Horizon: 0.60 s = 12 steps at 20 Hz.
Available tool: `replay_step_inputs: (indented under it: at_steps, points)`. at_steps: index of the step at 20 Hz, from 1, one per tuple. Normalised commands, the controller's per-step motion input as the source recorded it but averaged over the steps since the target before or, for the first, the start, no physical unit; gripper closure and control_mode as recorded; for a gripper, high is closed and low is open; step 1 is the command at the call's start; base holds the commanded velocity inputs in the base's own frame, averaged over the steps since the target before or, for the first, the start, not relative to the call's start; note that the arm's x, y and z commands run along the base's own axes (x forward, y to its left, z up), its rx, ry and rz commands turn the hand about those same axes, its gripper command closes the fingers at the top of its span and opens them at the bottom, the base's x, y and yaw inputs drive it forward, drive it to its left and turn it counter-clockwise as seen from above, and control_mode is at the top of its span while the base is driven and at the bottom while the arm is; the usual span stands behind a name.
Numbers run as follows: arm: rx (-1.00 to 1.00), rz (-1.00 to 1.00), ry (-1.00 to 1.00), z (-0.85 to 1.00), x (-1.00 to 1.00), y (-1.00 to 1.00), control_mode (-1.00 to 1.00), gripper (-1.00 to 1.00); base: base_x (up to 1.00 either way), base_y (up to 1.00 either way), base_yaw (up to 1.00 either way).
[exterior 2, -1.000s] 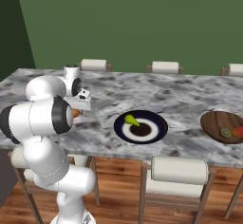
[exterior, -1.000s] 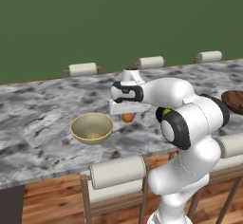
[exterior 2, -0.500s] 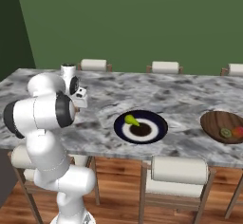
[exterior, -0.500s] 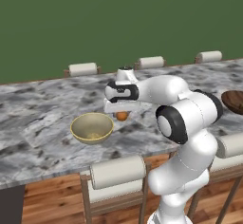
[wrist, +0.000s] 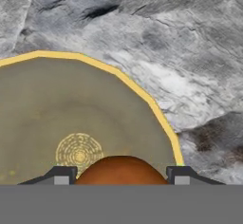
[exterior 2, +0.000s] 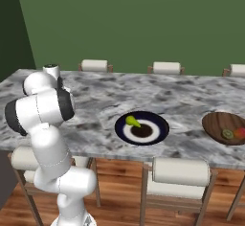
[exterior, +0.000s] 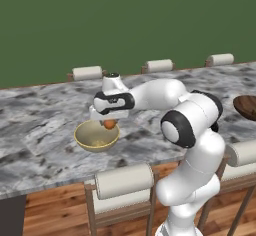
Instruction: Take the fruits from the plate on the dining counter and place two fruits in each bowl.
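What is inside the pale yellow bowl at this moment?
The tan bowl looks empty. The gripper holds an orange fruit just above its rim, and this fruit covers a small part of the bottom.

Grey marbled counter (exterior 2: pixel 95 96), carrying a tan bowl (exterior: pixel 90 139), dark-rimmed plate (exterior 2: pixel 163 129), brown bowl (exterior 2: pixel 214 124).

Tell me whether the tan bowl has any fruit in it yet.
Empty. The tan bowl shows a bare inside in the hand view; the orange fruit is held in the gripper above it.
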Motion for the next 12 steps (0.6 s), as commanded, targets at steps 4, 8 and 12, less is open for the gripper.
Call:
replay_step_inputs:
  at_steps: [4,8,12]
  points:
    - [-0.07,0.0,0.0,-0.16,0.08,0.58,-1.0,1.0,0.0,0.0,0.0]
    - [-0.07,0.0,0.0,-0.25,0.31,0.29,-1.0,1.0,0.0,0.0,0.0]
    - [-0.05,0.0,0.03,-0.22,0.11,0.28,-1.0,1.0,0.0,0.0,0.0]
